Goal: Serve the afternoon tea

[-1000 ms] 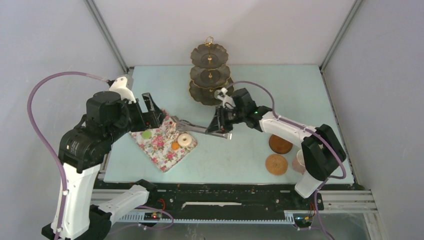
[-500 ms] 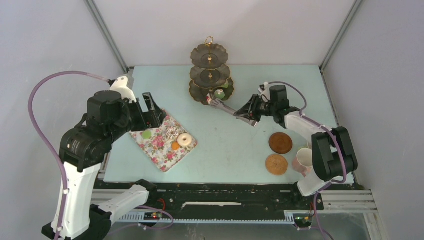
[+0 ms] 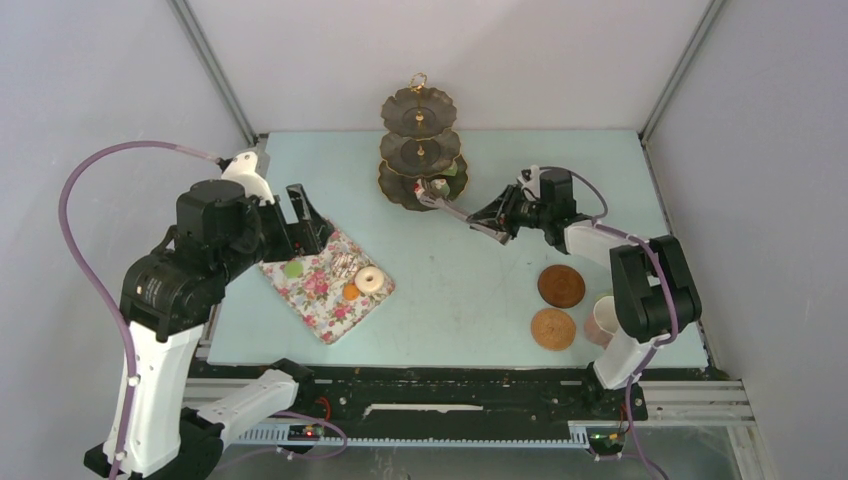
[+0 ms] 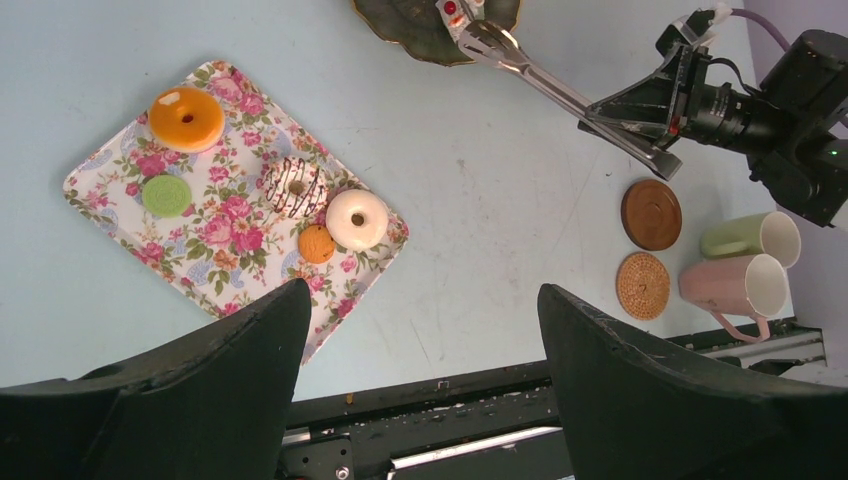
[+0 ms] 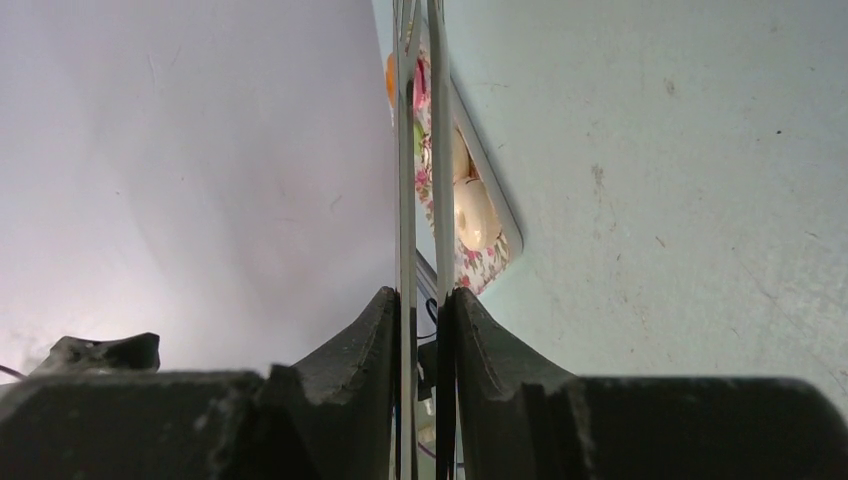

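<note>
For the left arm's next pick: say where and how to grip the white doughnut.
Grip the white doughnut across its outer ring, coming straight down from above, since it lies flat on the floral cloth. It is probably best to keep the contact points clear of the orange cookie and the striped doughnut, which crowd one side.

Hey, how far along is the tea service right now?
Done: two green cakes are on the stand's bottom tier. In hand: the right gripper, shut on the tongs, has their tips at a small cake on the stand's bottom tier. Still to do: five cakes on the floral cloth, and both cups beside, not on, the coasters. The left gripper is open.
</note>
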Motion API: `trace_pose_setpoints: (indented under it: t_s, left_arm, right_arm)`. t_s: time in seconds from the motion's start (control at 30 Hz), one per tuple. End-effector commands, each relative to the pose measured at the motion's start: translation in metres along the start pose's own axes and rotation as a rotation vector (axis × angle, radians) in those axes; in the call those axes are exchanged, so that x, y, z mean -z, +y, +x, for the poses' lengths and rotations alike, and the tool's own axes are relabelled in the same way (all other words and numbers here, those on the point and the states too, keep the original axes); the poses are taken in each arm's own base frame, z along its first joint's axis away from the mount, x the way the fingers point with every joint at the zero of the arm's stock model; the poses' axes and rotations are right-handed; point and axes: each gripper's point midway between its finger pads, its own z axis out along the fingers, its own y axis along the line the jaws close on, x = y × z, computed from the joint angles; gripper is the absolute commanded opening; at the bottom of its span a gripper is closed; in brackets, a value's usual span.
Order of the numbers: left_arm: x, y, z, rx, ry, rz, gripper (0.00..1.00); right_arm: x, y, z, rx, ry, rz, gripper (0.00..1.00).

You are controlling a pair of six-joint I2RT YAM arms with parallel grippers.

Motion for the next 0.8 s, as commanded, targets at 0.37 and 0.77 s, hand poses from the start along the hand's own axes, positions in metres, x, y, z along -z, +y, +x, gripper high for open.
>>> trace_pose_setpoints:
  t_s: [0.37,0.77]
  left_arm:
    - [0.005,-0.006,-0.012,-0.008,-0.044,0.029,0.91]
    - [0.007,-0.003,-0.012,-0.015,-0.05,0.016,0.91]
  right_arm:
    - [-0.036,0.031,-0.01,-0.102,0.01,-0.123,0.24]
    - [-0.043,0.017,-0.028,-0.192,-0.035,-0.111,0.26]
